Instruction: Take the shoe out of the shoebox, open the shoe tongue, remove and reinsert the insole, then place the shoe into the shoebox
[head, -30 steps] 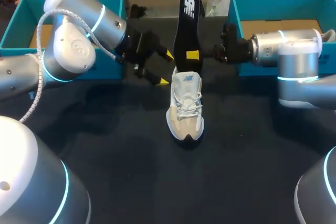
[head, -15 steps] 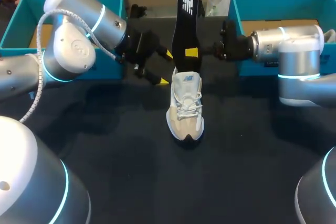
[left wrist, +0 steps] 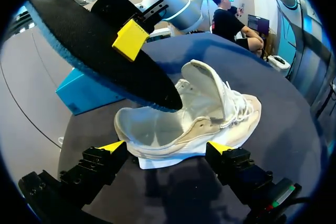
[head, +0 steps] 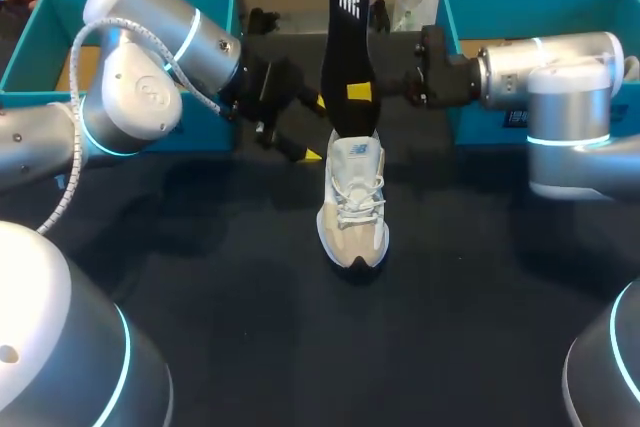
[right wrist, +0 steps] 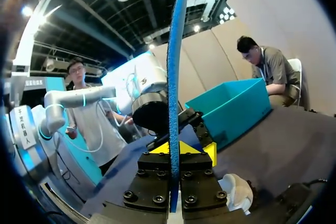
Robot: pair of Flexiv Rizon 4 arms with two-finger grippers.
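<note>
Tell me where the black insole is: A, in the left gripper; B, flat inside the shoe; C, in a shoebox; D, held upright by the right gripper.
D: the right gripper is shut on the insole, which stands upright over the shoe; the left gripper is open.

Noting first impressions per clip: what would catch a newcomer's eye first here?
The black insole stands on end in mid-scene, pinched between the fingers of the right gripper. Just under it the pale shoe sits on the dark table with its tongue pulled up, and the left gripper hangs open at its heel end.
</note>
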